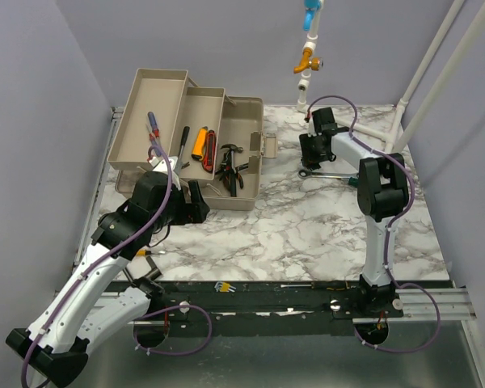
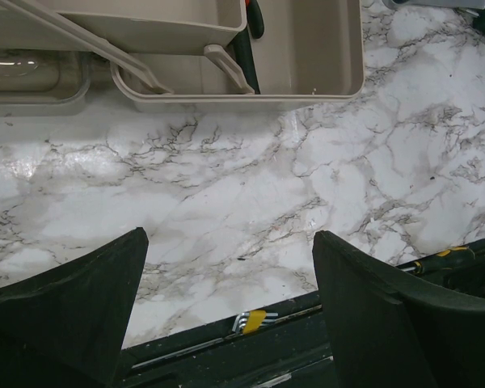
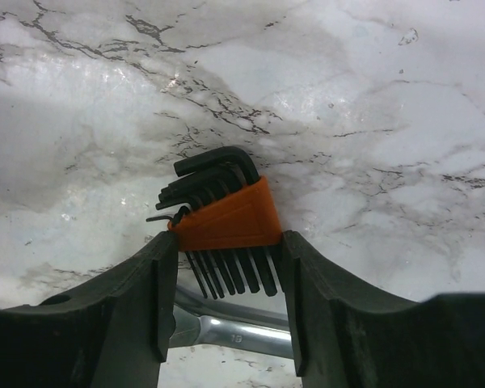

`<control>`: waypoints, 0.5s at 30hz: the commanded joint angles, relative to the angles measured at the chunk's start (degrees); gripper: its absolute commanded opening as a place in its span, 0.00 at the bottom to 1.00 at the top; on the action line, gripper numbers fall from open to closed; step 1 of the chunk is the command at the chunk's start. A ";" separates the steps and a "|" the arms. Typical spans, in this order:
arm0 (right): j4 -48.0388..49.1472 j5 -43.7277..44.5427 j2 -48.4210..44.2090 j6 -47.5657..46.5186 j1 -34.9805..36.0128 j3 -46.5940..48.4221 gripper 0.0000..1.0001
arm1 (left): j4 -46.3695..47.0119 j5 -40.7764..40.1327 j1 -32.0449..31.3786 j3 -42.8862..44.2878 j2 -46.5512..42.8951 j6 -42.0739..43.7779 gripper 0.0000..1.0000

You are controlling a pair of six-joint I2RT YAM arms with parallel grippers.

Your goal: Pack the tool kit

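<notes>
Several tools in box (image 1: 241,121) already. R gripper (image 3: 229,242) closing on hex keys (image 3: 226,214), not lifted yet; wrench (image 3: 234,330) also left. L gripper (image 2: 229,238) apart, empty.

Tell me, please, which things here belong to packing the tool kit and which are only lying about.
Belong:
- tool box
- orange hex key set at the right gripper
- wrench by it
- yellow hex key set at the near edge

Only lying about:
- brass valve on the white pipe
- purple cables
</notes>
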 commanded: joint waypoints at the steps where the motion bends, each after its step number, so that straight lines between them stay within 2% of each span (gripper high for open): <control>1: -1.54 -1.10 0.98 0.16 -0.59 -3.22 0.44 | -0.30 0.48 0.20 0.37 -0.74 0.83 0.86; 7: 6.08 -5.09 -5.95 6.18 -0.59 -7.83 0.32 | 0.38 0.94 0.20 -0.09 -0.49 0.75 0.86; 15: 11.55 -8.26 -11.93 10.71 -0.64 -12.13 0.31 | 0.82 1.14 0.20 -0.53 -0.78 0.57 0.86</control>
